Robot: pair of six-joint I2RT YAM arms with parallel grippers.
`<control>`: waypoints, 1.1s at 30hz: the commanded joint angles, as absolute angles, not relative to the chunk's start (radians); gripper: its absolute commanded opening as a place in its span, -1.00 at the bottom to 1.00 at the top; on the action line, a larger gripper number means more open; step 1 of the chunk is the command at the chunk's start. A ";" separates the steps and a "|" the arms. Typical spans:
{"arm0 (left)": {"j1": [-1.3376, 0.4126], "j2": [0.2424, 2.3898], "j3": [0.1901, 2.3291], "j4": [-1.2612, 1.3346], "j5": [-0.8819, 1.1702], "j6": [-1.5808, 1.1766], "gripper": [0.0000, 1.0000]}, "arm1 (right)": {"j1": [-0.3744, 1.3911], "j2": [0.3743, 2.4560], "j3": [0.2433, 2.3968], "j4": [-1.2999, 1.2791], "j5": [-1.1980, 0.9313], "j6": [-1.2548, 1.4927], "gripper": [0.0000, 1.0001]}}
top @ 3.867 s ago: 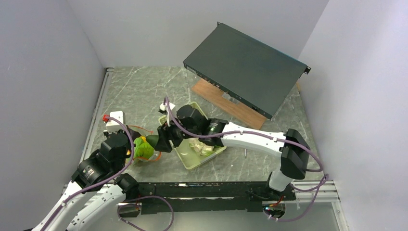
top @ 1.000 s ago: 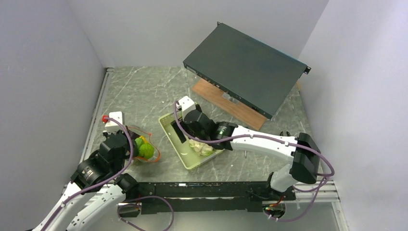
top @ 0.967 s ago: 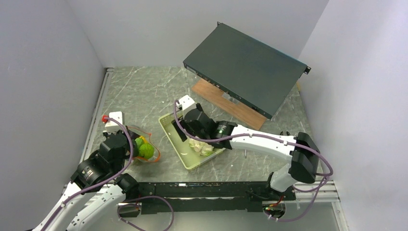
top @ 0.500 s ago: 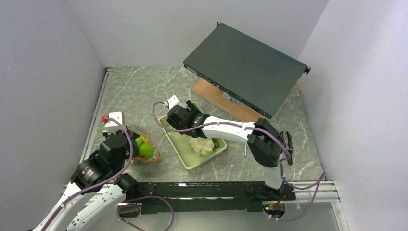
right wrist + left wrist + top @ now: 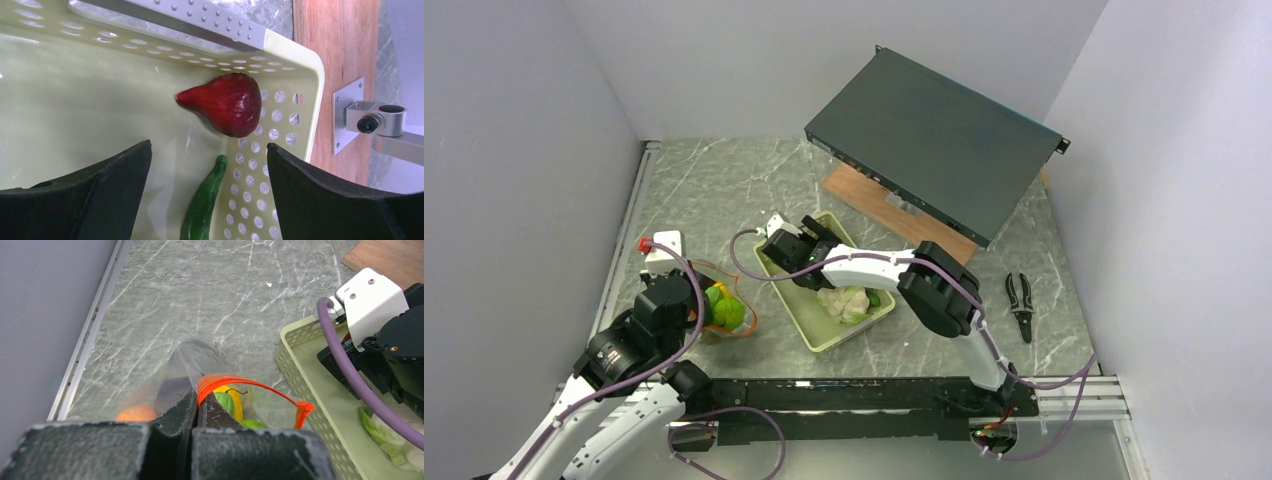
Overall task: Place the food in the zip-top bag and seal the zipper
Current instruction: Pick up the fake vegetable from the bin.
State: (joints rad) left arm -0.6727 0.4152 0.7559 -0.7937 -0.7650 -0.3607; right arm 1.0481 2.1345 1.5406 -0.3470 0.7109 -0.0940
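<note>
My left gripper [image 5: 701, 305] [image 5: 197, 401] is shut on the red-orange zipper [image 5: 250, 386] at the rim of the clear zip-top bag [image 5: 724, 310] [image 5: 195, 355], holding the mouth open. Inside the bag show the orange peach [image 5: 135, 413], yellow corn [image 5: 234, 401] and green pepper [image 5: 728, 312] [image 5: 252, 424]. My right gripper [image 5: 809, 240] [image 5: 209, 147] is open and empty above the far corner of the pale green basket [image 5: 824, 345] [image 5: 315, 100]. The green cucumber [image 5: 202, 200] lies between its fingers. The cauliflower [image 5: 844, 300] lies in the basket.
A dark red pear-shaped fruit [image 5: 230, 105] lies in the basket corner beyond the cucumber. A dark rack unit [image 5: 934, 140] leans over a wooden board [image 5: 894, 205] at the back right. Pliers [image 5: 1021, 300] lie at the right. A white block with a red plug [image 5: 662, 250] sits on my left gripper.
My right gripper left the bag mouth and moved back over the basket's far corner. Its elbow swung left, uncovering the pliers. My left gripper still holds the bag rim.
</note>
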 commanded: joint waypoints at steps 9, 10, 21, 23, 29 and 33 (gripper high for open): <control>-0.672 0.435 0.762 -0.763 -0.782 -0.355 -1.00 | 1.001 2.173 1.599 -0.268 0.697 -0.124 0.74; -0.671 0.434 0.762 -0.763 -0.782 -0.354 -1.00 | 0.997 2.174 1.599 -0.265 0.689 -0.121 0.73; -0.672 0.445 0.762 -0.762 -0.784 -0.353 -1.00 | 0.959 2.184 1.602 -0.242 0.599 -0.089 0.65; -0.671 0.446 0.762 -0.762 -0.782 -0.353 -1.00 | 0.952 2.190 1.601 -0.242 0.593 -0.082 0.62; -0.670 0.443 0.761 -0.757 -0.779 -0.348 -1.00 | 0.945 2.225 1.596 -0.236 0.581 -0.073 0.51; -0.670 0.445 0.762 -0.756 -0.778 -0.347 -1.00 | 0.946 2.244 1.598 -0.235 0.574 -0.065 0.39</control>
